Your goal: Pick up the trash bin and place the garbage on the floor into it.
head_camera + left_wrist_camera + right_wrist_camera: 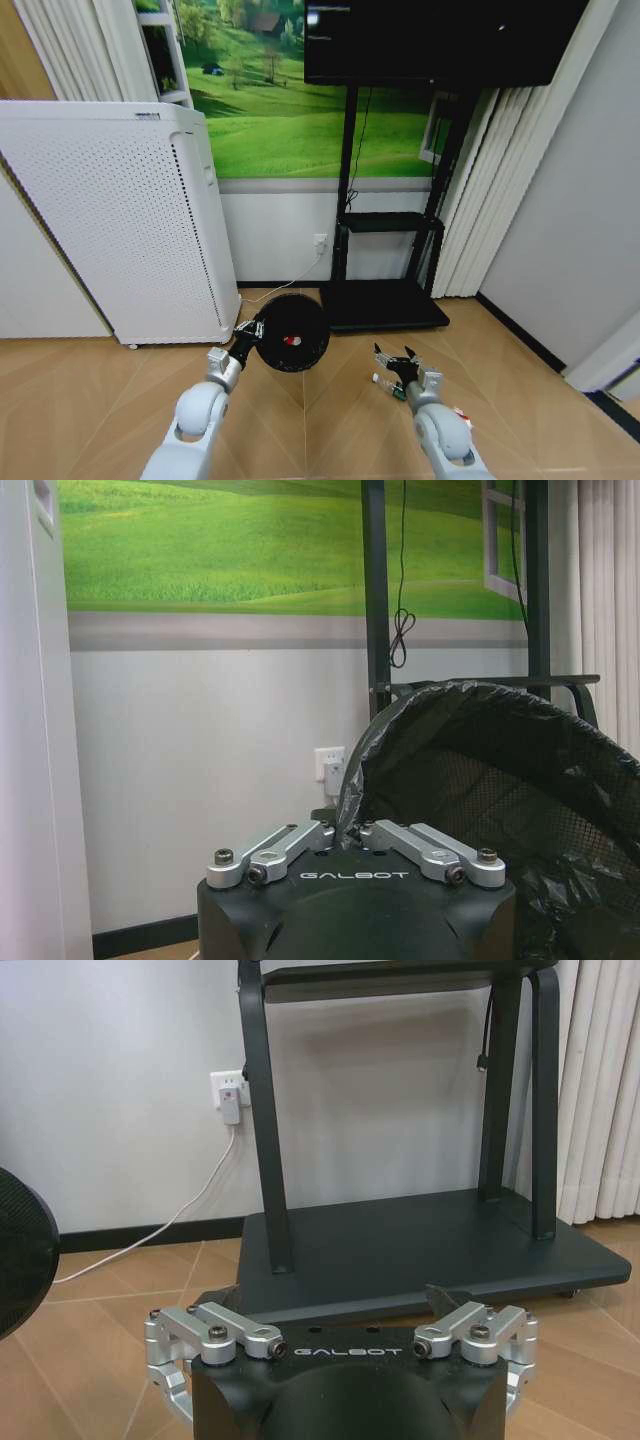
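Nearest the camera in the head view, the two arms reach forward and down over the floor (pixel 120 380), a light herringbone parquet. On the right, the right gripper (pixel 398 364) hangs low with its fingers spread wide apart and nothing between them; the right wrist view shows the linkages splayed to either side. Just beside its fingertips a small clear bottle (pixel 386 384) with a green label lies on the wood; whether they touch I cannot tell. Closer in, by the right forearm, a red-and-white packet (pixel 461 412) rests on the floor.

On the left, the left gripper (pixel 244 338) has its fingers pinched together on the rim of the trash bin (pixel 291 333). In the left wrist view (pixel 355 832) the linkages fold inward and the lined edge of the bin (pixel 480 770) rises from between them. The bin is black mesh with a dark bag inside, and its round mouth faces up toward the head camera. A red item (pixel 290 341) sits at its bottom.

Beyond the bin, a white perforated appliance (pixel 110 220) stands to the left and a black TV stand (pixel 390 300) stands to the right. A white cable (pixel 285 282) runs up to a wall socket (pixel 320 241), under a green meadow mural (pixel 290 110)
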